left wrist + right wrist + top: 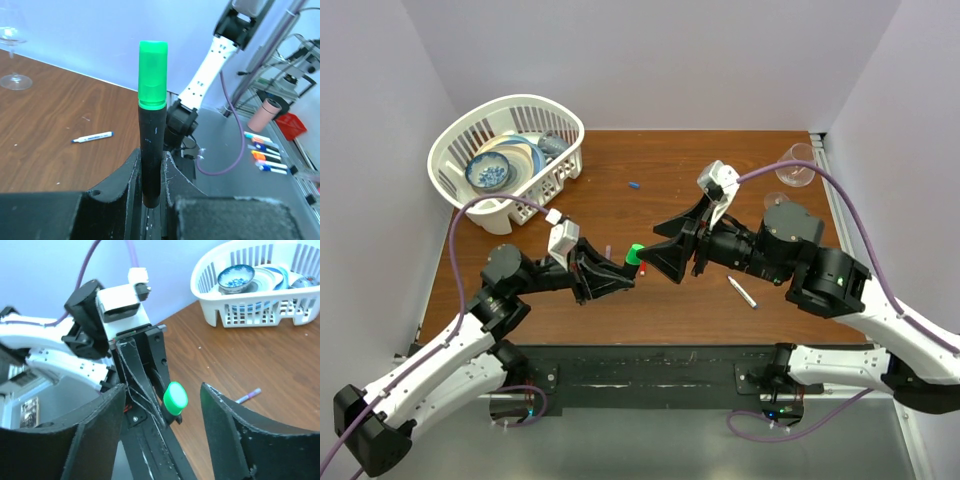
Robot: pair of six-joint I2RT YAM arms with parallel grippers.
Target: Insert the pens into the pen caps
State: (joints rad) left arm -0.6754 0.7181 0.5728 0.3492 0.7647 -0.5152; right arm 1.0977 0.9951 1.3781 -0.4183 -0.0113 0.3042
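Note:
My left gripper [623, 274] is shut on a stubby black marker [151, 150] with a green cap-like end [152, 75] that sticks out past the fingertips. My right gripper [665, 252] is open, its jaws spread wide on either side of the green end [175, 396] without touching it. A thin white pen [742, 293] lies on the table to the right, and it also shows in the left wrist view [92, 137]. A thin purple pen [248, 396] lies under the grippers. A tiny blue cap [634, 185] lies further back.
A white basket [470, 135] holding bowls and plates stands at the back left. A wine glass [798, 165] stands at the back right by the table edge. Both arms meet over the table's middle.

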